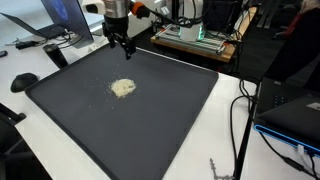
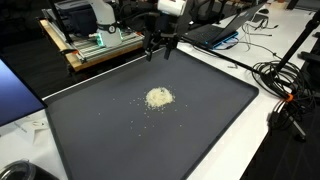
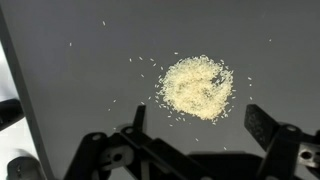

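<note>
Even, bright indoor light; soft shadows; low-resolution exterior views; slightly blurred wrist view

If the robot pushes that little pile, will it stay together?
Probably not: the pile is loose grains, so it would likely spread. Some stray grains lie scattered around it. The open fingers would probably pinch few.

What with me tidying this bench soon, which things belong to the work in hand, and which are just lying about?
In hand: open black robot gripper; small pile of pale rice-like grains; dark grey rectangular mat under it.
Lying about: open laptop with blue screen; tangled black cables; wooden board carrying electronics.
</note>
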